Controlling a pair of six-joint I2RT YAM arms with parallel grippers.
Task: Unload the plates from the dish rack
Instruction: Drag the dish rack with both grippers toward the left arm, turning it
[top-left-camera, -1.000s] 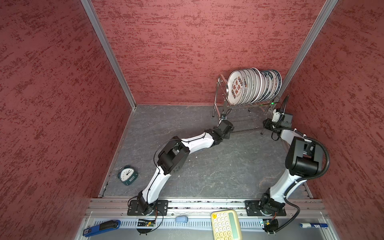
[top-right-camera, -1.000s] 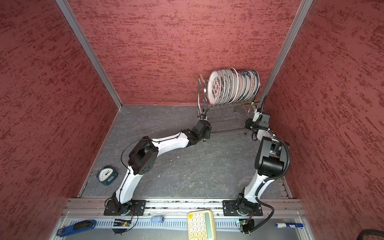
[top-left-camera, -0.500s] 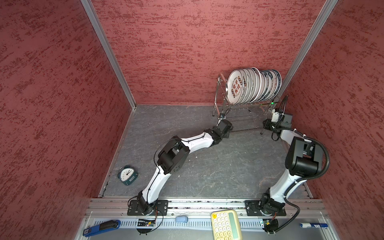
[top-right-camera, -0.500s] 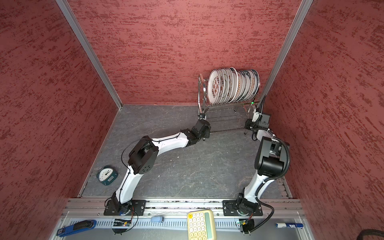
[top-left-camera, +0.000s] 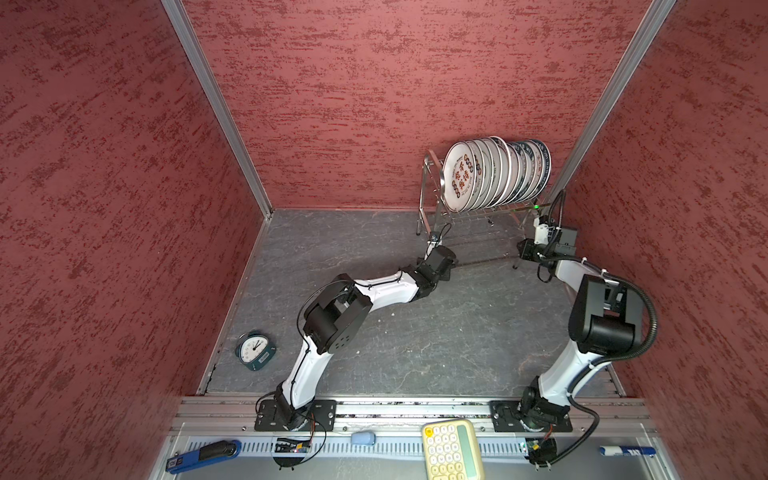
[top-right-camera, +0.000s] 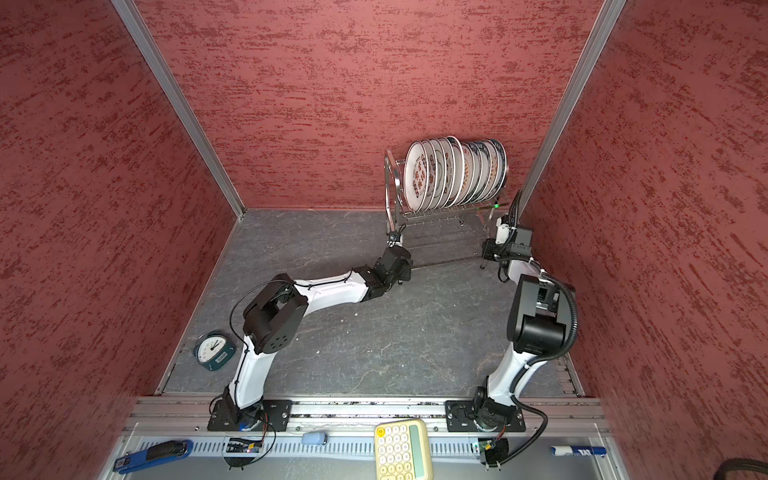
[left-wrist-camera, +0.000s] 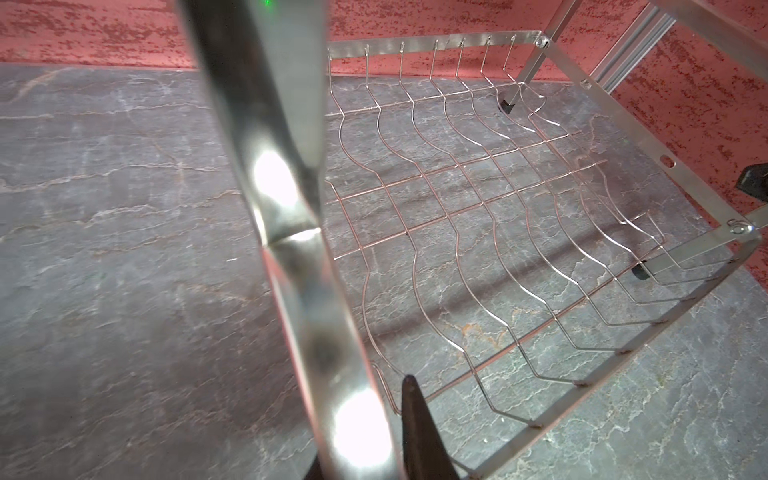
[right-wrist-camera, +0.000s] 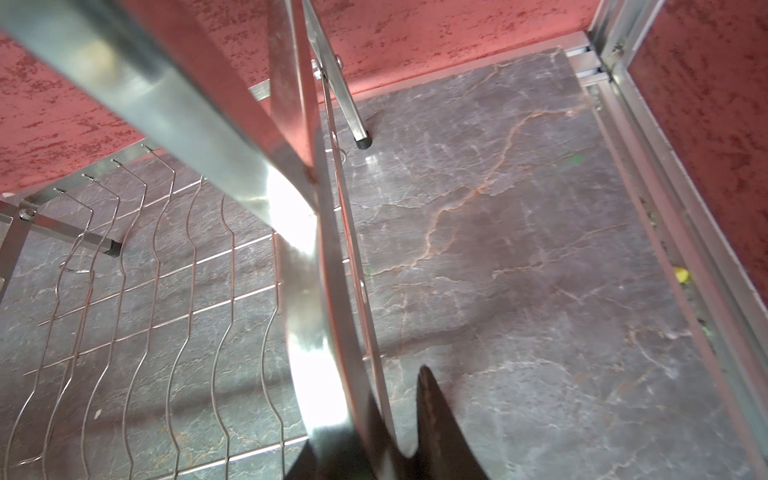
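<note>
Nine or so plates stand on edge in the upper tier of the dish rack, far right corner of the surface.
- Row and rack both run left to right; plate faces look left.
- Both tools sit lower than the plates, one at each end of the rack: left tool at the left end leg, right tool at the right end frame.
- Left wrist view: shiny tube between the fingers, clamped on it by the look.
- Right wrist view: tube and flat bar lie against one finger. Gripped or not, cannot tell.
- Leftmost plate, red characters, lies nearer the left arm.
- Judgement: rack gets shifted or steadied before any plate is lifted.
- Against a second ago: arms, rack and plates a little further left in the top views. Right jaws a little narrower.
</note>
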